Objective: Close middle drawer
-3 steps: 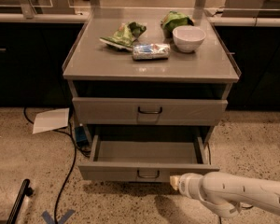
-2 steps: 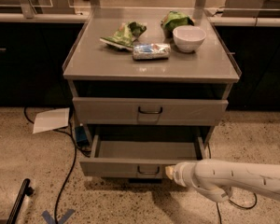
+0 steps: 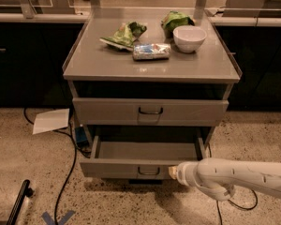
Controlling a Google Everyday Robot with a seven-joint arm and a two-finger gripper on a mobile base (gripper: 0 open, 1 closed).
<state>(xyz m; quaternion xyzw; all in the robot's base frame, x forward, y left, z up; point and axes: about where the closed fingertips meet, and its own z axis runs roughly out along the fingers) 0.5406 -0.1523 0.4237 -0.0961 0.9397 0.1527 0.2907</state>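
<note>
Gripper [image 3: 172, 173]: low in front of the cabinet, at the right part of the open drawer's front, touching it or just short of it; open or closed, cannot tell.
Arm [image 3: 234, 177]: pale, reaching in from the right edge, roughly level, pointing left and slightly toward the cabinet.
Middle drawer [image 3: 126, 168]: standing well out of the cabinet, inside bare, flat grey front facing the camera.
Handle [image 3: 149, 171]: small dark loop at the centre of that front, just to the left of the gripper.
Key relation: drawer front directly ahead of the gripper tip; long axis of the front running left to right, travel running straight back into the cabinet, away from the camera.
Judgement on the push: a straight shove inward called for; contact right of centre, so some risk of the drawer skewing on its runners.
Progress: closing not yet done, most of the travel apparently left.
Top drawer [image 3: 107, 111]: shut, above the open one.
Tabletop [image 3: 107, 62]: carrying a white bowl [image 3: 189, 37], two green packets [image 3: 124, 34] and a wrapped pack [image 3: 151, 51].
Floor: sheet of paper [image 3: 51, 121] and a dark cable [image 3: 68, 172] left of the cabinet.
</note>
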